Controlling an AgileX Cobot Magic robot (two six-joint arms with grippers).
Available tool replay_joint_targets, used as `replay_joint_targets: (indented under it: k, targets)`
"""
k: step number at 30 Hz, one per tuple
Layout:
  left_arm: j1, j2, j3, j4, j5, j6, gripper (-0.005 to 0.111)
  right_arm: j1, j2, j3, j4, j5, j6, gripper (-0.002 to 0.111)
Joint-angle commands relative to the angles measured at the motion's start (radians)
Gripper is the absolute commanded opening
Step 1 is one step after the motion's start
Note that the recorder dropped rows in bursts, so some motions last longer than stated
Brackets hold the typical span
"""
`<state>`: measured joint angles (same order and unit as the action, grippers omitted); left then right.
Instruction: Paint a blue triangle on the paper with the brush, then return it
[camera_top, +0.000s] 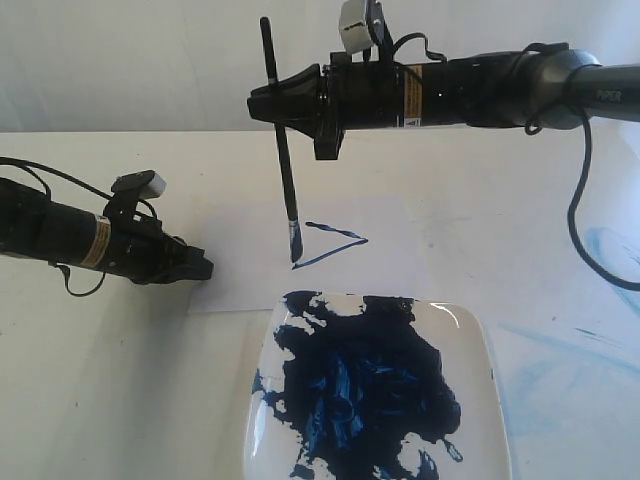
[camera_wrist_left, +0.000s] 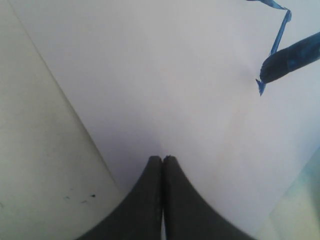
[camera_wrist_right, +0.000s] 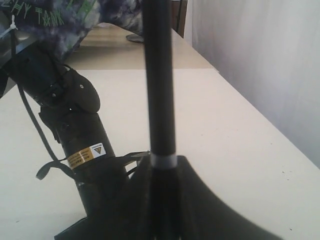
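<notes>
The left fingers (camera_wrist_left: 147, 195) are pressed together, empty, over the 9 o'clock edge of the paper (camera_top: 235, 275). The right fingers (camera_top: 292, 95) clamp the near-upright brush (camera_top: 286, 175). Its bristles are at the 8 o'clock corner of the blue triangle (camera_top: 340, 240). The paint-smeared plate (camera_top: 482, 345) lies at 6 o'clock.

White letters on the grey link of the right arm (camera_top: 600, 92) appear to read "PIPER". A yellow-and-white sticker (camera_top: 412, 97) wraps that arm's black section nearer the wrist, its print too small to read. The left arm (camera_top: 45, 228) carries a like label (camera_top: 97, 243). The right wrist view shows it with a black warning triangle on white beside unreadable lines. Green lettering (camera_wrist_right: 45, 12) on mottled purple cloth reads in part "TANK".
</notes>
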<state>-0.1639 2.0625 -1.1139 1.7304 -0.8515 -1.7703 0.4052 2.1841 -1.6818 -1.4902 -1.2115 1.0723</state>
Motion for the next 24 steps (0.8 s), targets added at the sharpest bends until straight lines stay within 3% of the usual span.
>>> replay_joint_targets:
  k: [1,24]
  targets:
    - [-0.001,0.001,-0.003,0.014,0.014,-0.001,0.000,-0.005,-0.011,-0.003,-0.002,-0.010,0.021,0.000]
    - [-0.001,0.001,-0.003,0.014,0.014,-0.001,0.000,0.013,-0.007,-0.003,-0.004,-0.010,-0.001,0.000]
